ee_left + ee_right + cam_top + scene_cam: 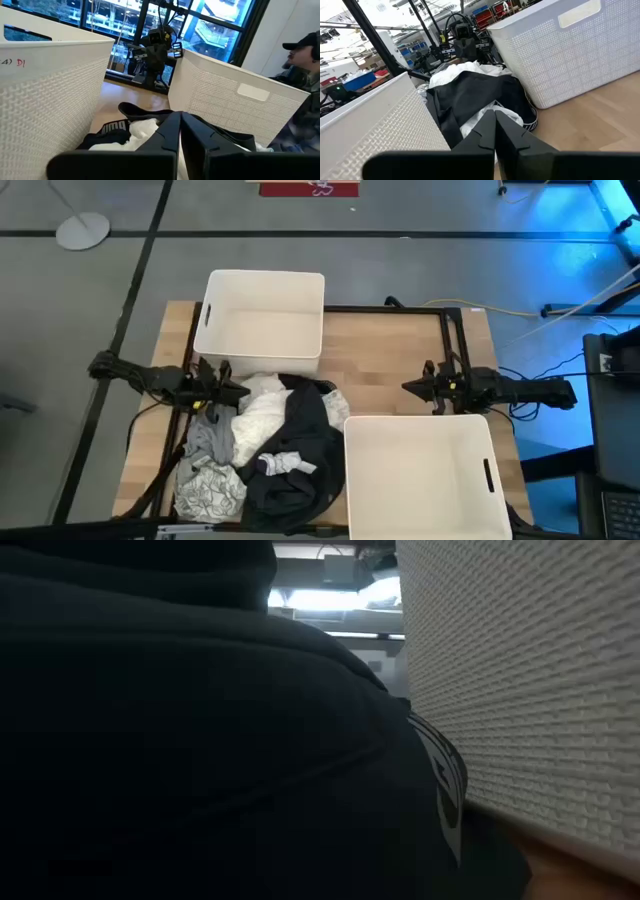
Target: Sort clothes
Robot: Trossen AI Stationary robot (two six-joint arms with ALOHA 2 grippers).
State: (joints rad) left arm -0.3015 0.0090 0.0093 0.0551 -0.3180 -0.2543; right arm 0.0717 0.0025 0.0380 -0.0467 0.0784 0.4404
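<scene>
Black fabric (200, 740) is filling the low view, part of the clothes (265, 450) heaped at seven o'clock on the table (380, 370), between two white bins (262, 315). Left gripper (235, 391) is hovering at the pile's ten o'clock edge, fingers pressed together, holding nothing. Right gripper (408, 387) is waiting at three o'clock, likewise closed. Tangled garments risk lifting together, dragging a neighbour along.
</scene>
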